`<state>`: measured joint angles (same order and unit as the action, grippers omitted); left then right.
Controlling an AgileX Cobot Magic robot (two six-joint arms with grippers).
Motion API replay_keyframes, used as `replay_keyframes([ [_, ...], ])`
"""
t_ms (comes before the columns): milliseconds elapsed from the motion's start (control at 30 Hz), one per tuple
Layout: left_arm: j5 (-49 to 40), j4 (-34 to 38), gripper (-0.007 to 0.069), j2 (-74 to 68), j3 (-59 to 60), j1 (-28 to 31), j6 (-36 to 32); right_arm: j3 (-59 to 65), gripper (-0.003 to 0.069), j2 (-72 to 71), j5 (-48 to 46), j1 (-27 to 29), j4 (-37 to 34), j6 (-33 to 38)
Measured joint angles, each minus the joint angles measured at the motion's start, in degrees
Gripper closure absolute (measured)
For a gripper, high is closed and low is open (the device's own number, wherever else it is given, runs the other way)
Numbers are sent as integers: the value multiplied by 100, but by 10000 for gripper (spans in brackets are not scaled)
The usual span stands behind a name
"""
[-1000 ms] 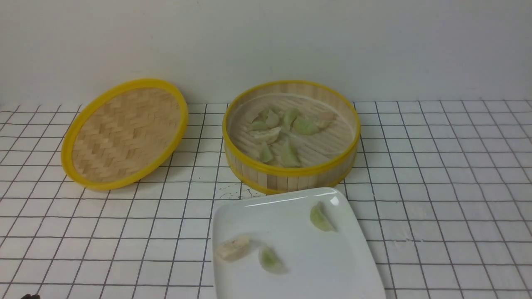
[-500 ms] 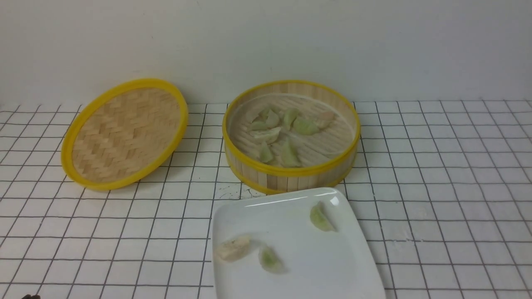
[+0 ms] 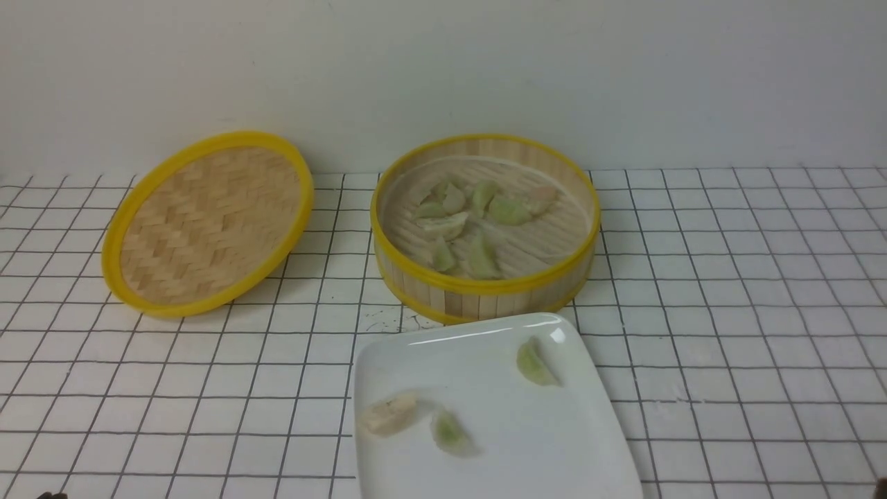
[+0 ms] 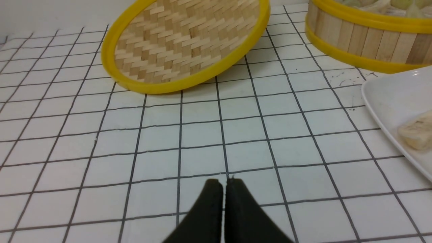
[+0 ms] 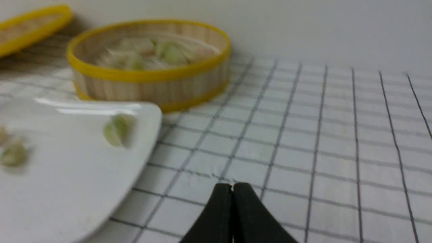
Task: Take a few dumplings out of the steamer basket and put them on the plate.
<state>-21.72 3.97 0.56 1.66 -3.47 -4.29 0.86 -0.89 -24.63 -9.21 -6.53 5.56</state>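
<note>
Both grippers sit closed and empty, low over the counter (image 3: 727, 291) — left gripper (image 4: 224, 184), right gripper (image 5: 232, 187). Three dumplings (image 3: 533, 364) already lie on the plate (image 3: 554, 457); the rest sit in the steamer basket (image 3: 485, 294), just behind it. My right gripper has the basket ahead and to its left, so I judge it nearer. Front view shows the basket floor — the wrist views mostly don't. Left wrist catches the lid (image 4: 185, 44) and a beige dumpling (image 4: 416, 131).
</note>
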Motion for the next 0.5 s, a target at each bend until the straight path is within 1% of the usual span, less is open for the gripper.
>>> replay_keyframes([
  [67, 0, 0, 631, 0, 0, 0, 0, 18, 673, 0, 112, 337, 11, 0],
  [167, 0, 0, 631, 0, 0, 0, 0, 22, 673, 0, 142, 634, 29, 0],
  [500, 0, 0, 631, 0, 0, 0, 0, 22, 673, 0, 146, 698, 35, 0],
])
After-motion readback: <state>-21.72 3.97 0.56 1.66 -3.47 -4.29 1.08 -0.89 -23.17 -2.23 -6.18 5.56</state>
